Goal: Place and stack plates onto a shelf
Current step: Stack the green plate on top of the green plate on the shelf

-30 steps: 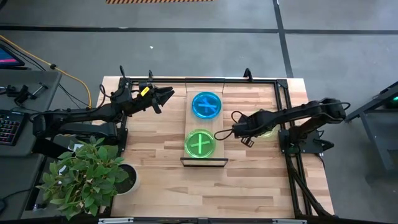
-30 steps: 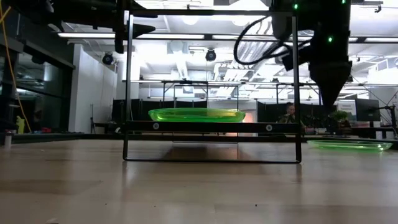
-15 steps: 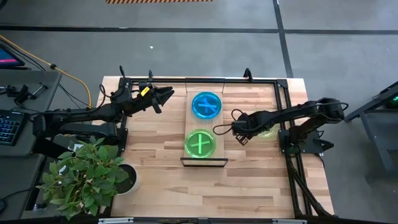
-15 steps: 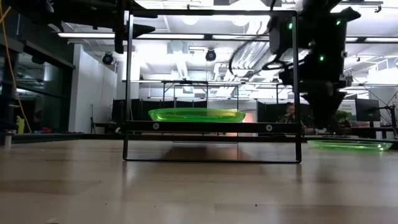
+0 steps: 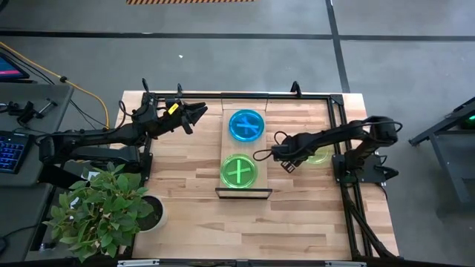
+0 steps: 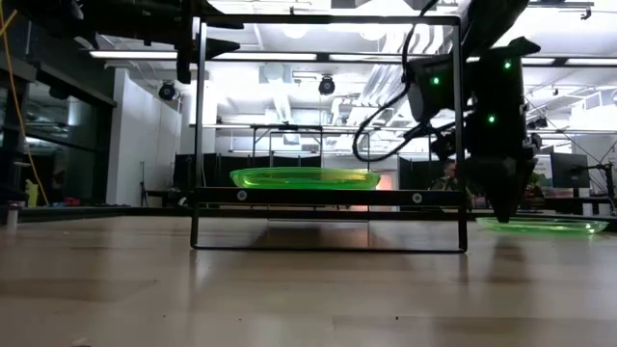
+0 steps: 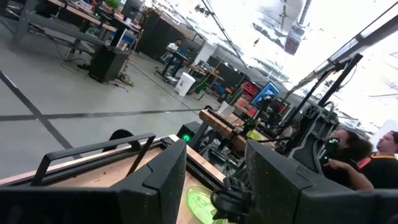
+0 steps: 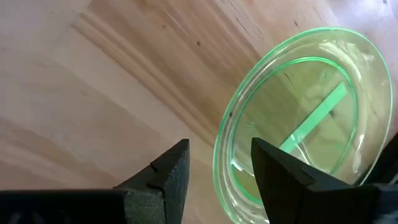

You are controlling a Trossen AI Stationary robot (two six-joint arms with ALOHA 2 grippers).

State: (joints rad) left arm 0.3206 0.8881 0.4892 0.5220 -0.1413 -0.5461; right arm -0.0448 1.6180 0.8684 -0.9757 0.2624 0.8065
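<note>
The shelf (image 5: 231, 152) is a light-wood board on a thin black frame (image 6: 328, 197), raised above the tabletop. A blue plate (image 5: 246, 124) lies on its far half and a green plate (image 5: 239, 171) (image 6: 306, 178) on its near half. Another green plate (image 5: 321, 156) (image 8: 298, 118) (image 6: 542, 225) rests flat on the table right of the shelf. My right gripper (image 5: 288, 162) (image 8: 217, 171) is open, pointing down, low over that plate's shelf-side rim, one finger on either side of the rim. My left gripper (image 5: 200, 113) (image 7: 214, 180) is open, held high at the far left.
A potted plant (image 5: 104, 208) stands at the table's near left corner. A black frame (image 5: 338, 133) runs along the table's far and right sides. Bare wood lies in front of the shelf. People sit in the room beyond the table (image 7: 373, 155).
My right gripper has opened and gone down toward the green plate on the table, shifting a little toward the shelf. The plates and the shelf have stayed where they were.
</note>
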